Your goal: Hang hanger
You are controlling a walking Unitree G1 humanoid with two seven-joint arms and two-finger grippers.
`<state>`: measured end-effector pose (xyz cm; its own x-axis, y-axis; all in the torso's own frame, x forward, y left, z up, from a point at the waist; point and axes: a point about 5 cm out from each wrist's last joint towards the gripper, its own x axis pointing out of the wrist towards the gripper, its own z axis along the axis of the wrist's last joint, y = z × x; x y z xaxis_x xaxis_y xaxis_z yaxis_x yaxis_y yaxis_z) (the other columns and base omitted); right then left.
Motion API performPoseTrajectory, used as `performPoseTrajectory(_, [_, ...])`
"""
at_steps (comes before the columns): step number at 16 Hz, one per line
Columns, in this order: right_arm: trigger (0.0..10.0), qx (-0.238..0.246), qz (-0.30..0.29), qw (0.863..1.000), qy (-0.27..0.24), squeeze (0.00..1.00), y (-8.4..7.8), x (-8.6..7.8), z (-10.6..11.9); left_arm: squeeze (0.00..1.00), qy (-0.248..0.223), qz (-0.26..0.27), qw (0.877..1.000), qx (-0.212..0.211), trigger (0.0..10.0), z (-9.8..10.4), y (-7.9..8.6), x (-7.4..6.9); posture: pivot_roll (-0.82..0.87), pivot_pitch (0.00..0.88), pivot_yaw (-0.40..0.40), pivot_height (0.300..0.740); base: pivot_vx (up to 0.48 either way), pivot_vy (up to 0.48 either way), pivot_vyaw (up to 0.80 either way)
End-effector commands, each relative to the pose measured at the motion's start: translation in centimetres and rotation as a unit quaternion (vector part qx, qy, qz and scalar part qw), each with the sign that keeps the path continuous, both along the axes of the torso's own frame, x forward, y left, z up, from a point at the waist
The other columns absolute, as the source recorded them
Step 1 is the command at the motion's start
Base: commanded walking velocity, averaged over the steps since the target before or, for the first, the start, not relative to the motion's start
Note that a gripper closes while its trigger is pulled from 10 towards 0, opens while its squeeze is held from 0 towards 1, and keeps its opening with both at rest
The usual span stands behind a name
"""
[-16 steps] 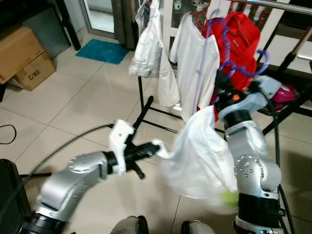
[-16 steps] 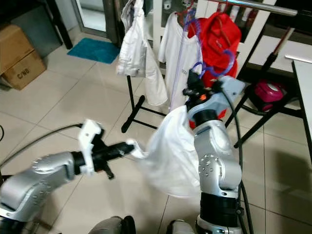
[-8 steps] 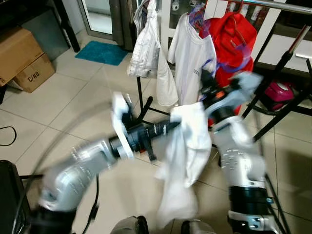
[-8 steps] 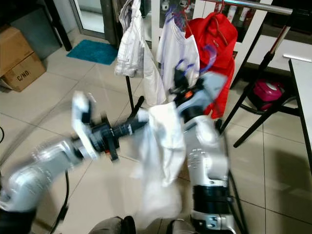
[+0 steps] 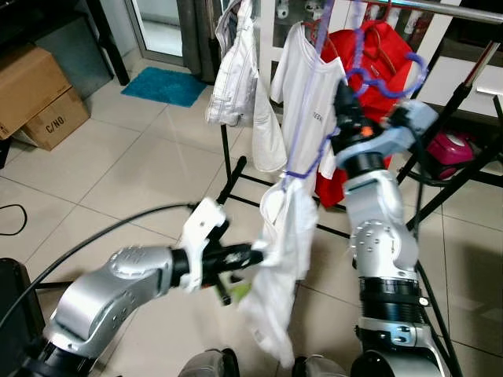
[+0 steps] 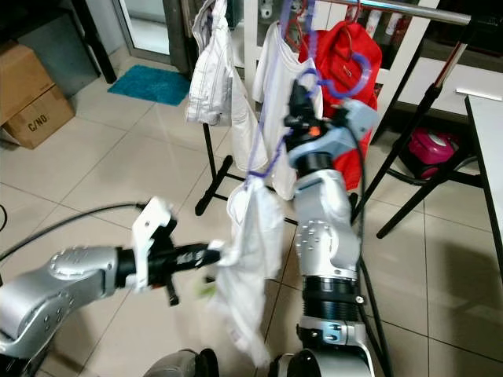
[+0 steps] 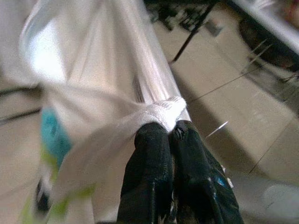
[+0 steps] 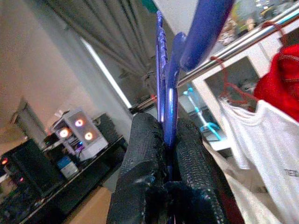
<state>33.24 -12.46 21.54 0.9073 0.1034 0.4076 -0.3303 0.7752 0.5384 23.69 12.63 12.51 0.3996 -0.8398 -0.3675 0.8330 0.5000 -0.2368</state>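
Pale floor tiles (image 5: 118, 165) run out ahead of me, with two cardboard boxes (image 5: 35, 90) at the far left and a teal mat (image 5: 165, 83) by the doorway. My left claw (image 5: 253, 253) reaches forward low, its fingers pressed together on a bunched edge of the white shirt (image 5: 281, 251); the wrist view shows the fabric pinched between the two black tips. The shirt droops from there in loose folds and rises to the purple hanger (image 5: 346, 86) that carries it. Behind it stands a black clothes rack (image 5: 236, 169) with a steel rail (image 6: 409, 9) across the top, where pale trousers (image 5: 236, 71), a white T-shirt (image 5: 302, 78) and a red jacket (image 5: 389, 55) hang. My right claw (image 5: 342, 98) is raised high in front of the red jacket, clamped tight on the purple hanger just below the rail. Far right, a pink object (image 5: 460, 149) sits low behind the rack's legs.
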Motion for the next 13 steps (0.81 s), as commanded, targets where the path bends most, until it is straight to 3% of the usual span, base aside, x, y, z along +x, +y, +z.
performPoseTrajectory(1, [10.0,0.019,-0.005,1.0,-0.013,0.0,-0.3,0.1,0.7,0.0,-0.004,0.012,1.0,0.005,0.0,-0.2,0.4,0.1,-0.04,0.092,0.057,0.74,0.0,0.0,0.0])
performPoseTrajectory(4, [10.0,0.017,-0.006,1.0,-0.004,0.0,-0.7,0.0,0.1,0.0,-0.017,0.022,0.998,-0.062,0.0,0.6,0.0,0.1,-0.04,0.089,0.054,0.74,0.0,0.0,0.0])
performPoseTrajectory(6, [10.0,-0.004,-0.005,1.0,-0.001,0.0,-0.5,-0.2,-0.2,0.0,-0.051,0.047,0.996,-0.053,0.0,0.7,0.2,0.9,-0.04,0.087,0.054,0.74,0.0,0.0,0.0])
performPoseTrajectory(7, [10.0,-0.051,0.008,0.999,-0.005,0.0,0.2,-0.3,-0.2,0.0,-0.105,0.087,0.988,-0.068,0.0,1.8,0.3,2.3,-0.05,0.087,0.053,0.74,0.0,0.0,0.0])
performPoseTrajectory(8, [10.0,-0.087,0.02,0.996,0.001,0.0,0.9,-0.2,-0.5,0.0,-0.117,0.104,0.983,-0.091,0.0,2.6,0.2,2.9,-0.05,0.087,0.052,0.74,0.0,0.0,0.0])
performPoseTrajectory(9, [10.0,-0.155,0.063,0.986,0.017,0.0,2.6,-0.3,-1.4,0.0,-0.133,0.105,0.978,-0.123,0.0,3.8,-0.1,3.6,-0.05,0.087,0.05,0.74,0.0,0.0,0.0])
performPoseTrajectory(10, [10.0,-0.189,0.09,0.977,0.027,0.0,3.6,-0.4,-2.0,0.0,-0.14,0.094,0.976,-0.135,0.0,4.4,-0.5,3.8,-0.05,0.087,0.05,0.74,0.0,0.0,0.0])
performPoseTrajectory(11, [10.0,-0.182,0.118,0.975,0.051,0.0,5.1,-0.5,-3.1,0.0,-0.14,0.033,0.976,-0.164,0.0,5.5,-2.3,3.4,-0.05,0.088,0.05,0.74,0.0,0.0,0.0])
performPoseTrajectory(13, [10.0,-0.127,0.104,0.985,0.051,0.0,5.4,0.0,-2.9,0.0,-0.119,-0.059,0.972,-0.193,0.0,6.0,-4.9,1.8,-0.05,0.089,0.05,0.74,0.0,0.0,0.0])
